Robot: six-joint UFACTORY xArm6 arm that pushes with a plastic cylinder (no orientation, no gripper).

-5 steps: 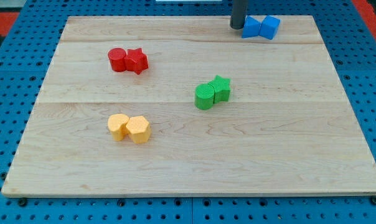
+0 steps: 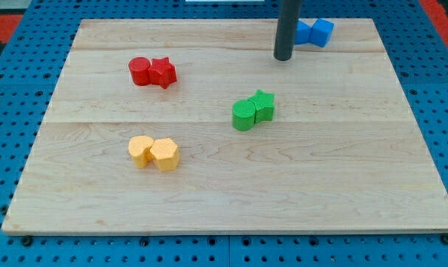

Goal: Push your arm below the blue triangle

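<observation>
Blue triangle block (image 2: 304, 32), small and of solid plastic look: sitting at the upper right of the frame near the top edge of the pale wooden board (image 2: 231, 193), partly hidden behind the dark rod, with a blue cube-like block (image 2: 323, 31) touching its right side.

Rod tip (image 2: 283, 57): resting on the board just below and slightly to the left of the blue pair, apart from them. It is a plain rod end with nothing that opens or closes, and it is holding nothing.

Handling, by judgement: the triangle is looking light, rigid and ready to slide on the smooth wood, not fragile. There is no taking hold of it; only a push on a flat side would move it, and for this task it is probably best left untouched, the tip needing only to shift a little rightward beneath it.

Other items, all well apart from the tip:
- Red cylinder (image 2: 140, 70) and red star-shaped block (image 2: 163, 72), touching, upper left.
- Green cylinder (image 2: 244, 116) and green star-shaped block (image 2: 262, 105), touching, centre.
- Two yellow blocks (image 2: 154, 152), touching, lower left; exact shapes hard to tell.
</observation>
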